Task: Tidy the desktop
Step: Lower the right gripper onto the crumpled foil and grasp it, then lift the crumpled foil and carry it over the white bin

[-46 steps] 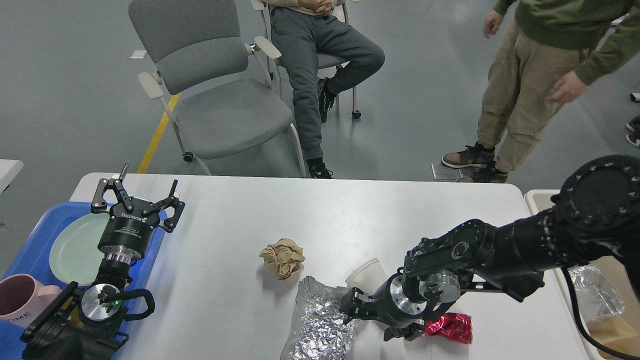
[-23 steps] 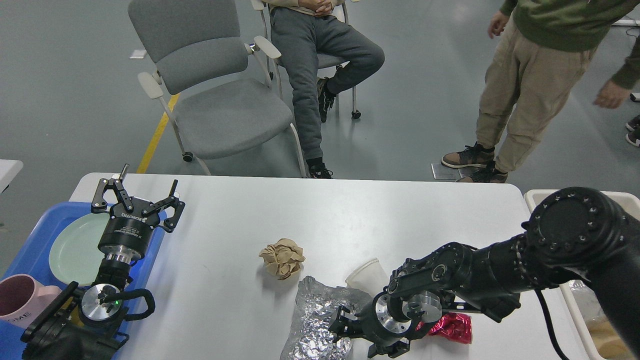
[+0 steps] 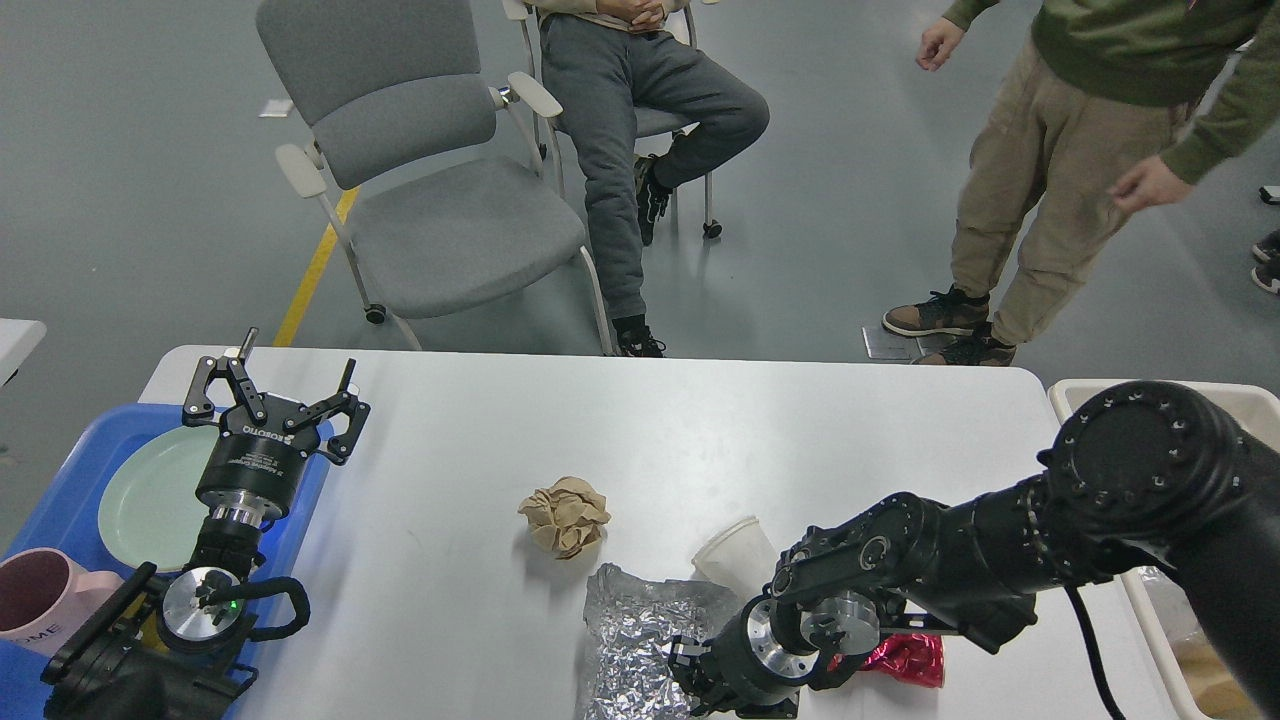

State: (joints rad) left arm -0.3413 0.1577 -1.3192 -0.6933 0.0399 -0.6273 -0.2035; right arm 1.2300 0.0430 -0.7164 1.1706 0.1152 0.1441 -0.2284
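Observation:
The white desktop [image 3: 650, 430] holds a crumpled brown paper ball [image 3: 565, 515], a crumpled sheet of silver foil [image 3: 635, 640], a white cup [image 3: 733, 553] on its side and a red shiny wrapper [image 3: 908, 660]. My right gripper [image 3: 695, 680] is low at the foil's right edge, near the table's front edge. Its dark fingers sit against the foil and I cannot tell them apart. My left gripper [image 3: 278, 385] is open and empty, pointing level over the far right side of the blue tray [image 3: 60, 500].
The blue tray at the left holds a pale green plate [image 3: 145, 495] and a pink mug [image 3: 40, 600]. A beige bin [image 3: 1075, 395] stands off the right end. A grey chair [image 3: 450, 220] and two people are beyond the far edge.
My right gripper has moved left and toward the front edge, from beside the red wrapper to the foil's right edge. The foil has bunched a little. The left arm has not moved.

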